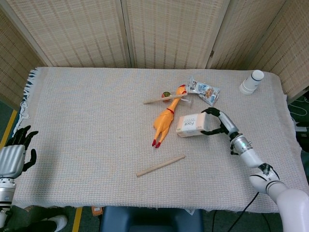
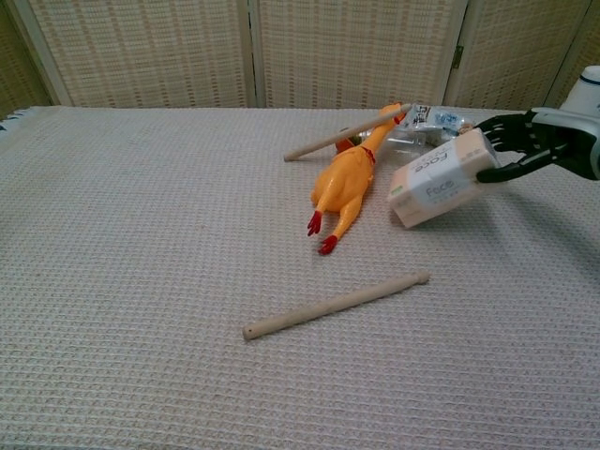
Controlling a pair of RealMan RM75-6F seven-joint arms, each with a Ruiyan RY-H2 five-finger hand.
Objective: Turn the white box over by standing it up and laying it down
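The white box (image 1: 192,124) is held long side tilted beside the rubber chicken, printed face up. In the chest view the white box (image 2: 437,179) is tilted, its left end low near the cloth and its right end raised. My right hand (image 1: 218,123) grips that right end, fingers on the far side and thumb on the near side; the same right hand (image 2: 528,150) shows at the right edge of the chest view. My left hand (image 1: 16,155) hangs off the table's front left corner, fingers apart and holding nothing.
A yellow rubber chicken (image 1: 165,121) lies just left of the box. A wooden dowel (image 1: 160,166) lies nearer the front, a thinner stick (image 1: 161,99) and a small ball (image 1: 165,94) behind the chicken. A snack packet (image 1: 204,90) and white cup (image 1: 252,82) sit at the back right.
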